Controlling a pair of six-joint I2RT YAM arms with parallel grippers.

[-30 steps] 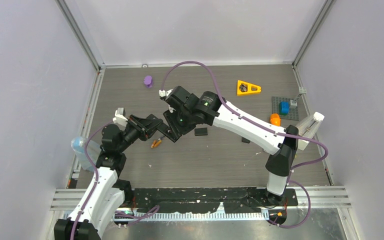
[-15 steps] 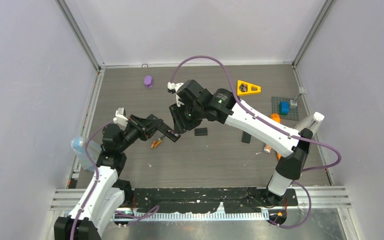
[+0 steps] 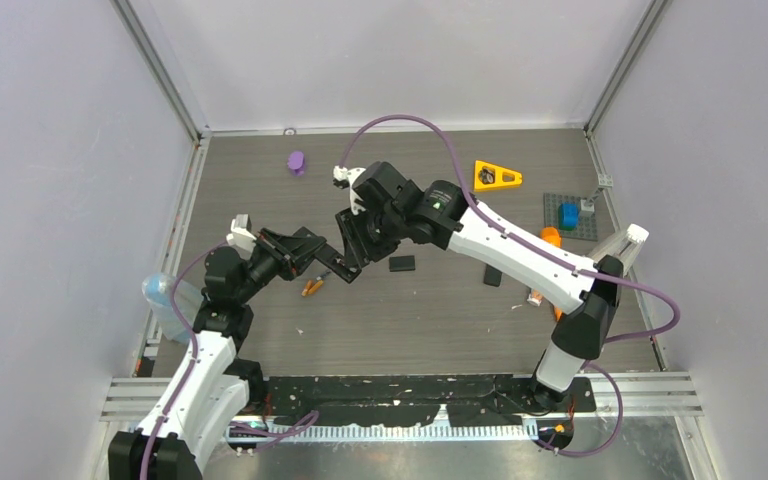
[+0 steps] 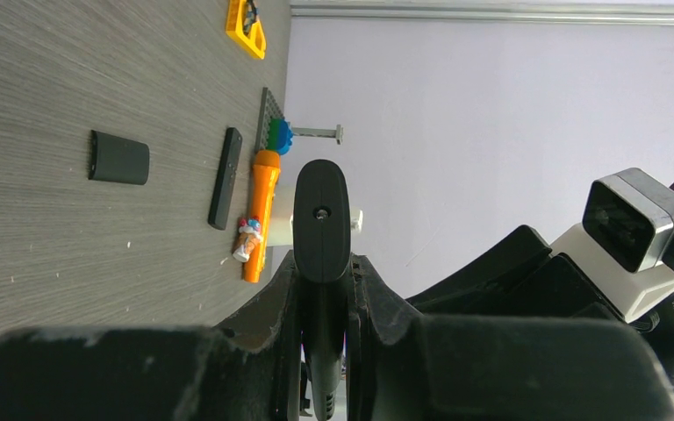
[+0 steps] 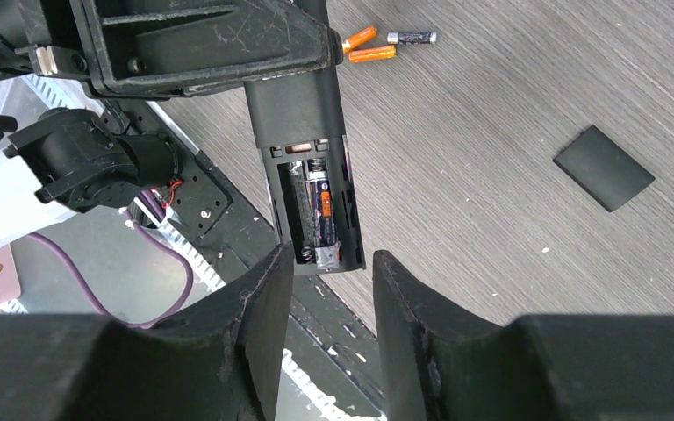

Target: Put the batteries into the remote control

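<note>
My left gripper (image 3: 326,262) (image 4: 323,263) is shut on a black remote control (image 3: 343,268) (image 5: 303,114), held edge-up above the table. The remote's battery compartment lies open, and one dark battery (image 5: 323,215) sits in it. My right gripper (image 3: 353,238) (image 5: 332,259) hovers open just over the compartment's end, with nothing between its fingers. Loose batteries lie on the table below: two orange ones (image 5: 364,46) (image 3: 310,287) and a dark grey one (image 5: 411,37). The black battery cover (image 3: 401,263) (image 5: 603,167) lies flat to the right.
A second black remote (image 3: 492,275) (image 4: 224,177) lies right of the cover. A thick orange stick (image 4: 261,210) and a small toy (image 3: 536,297) lie near the right arm. At the back are a yellow wedge (image 3: 497,176), a purple piece (image 3: 296,161) and a grey baseplate (image 3: 582,228).
My right gripper has stayed close to the remote, and its jaws have spread slightly. The left arm and the remote have stayed put.
</note>
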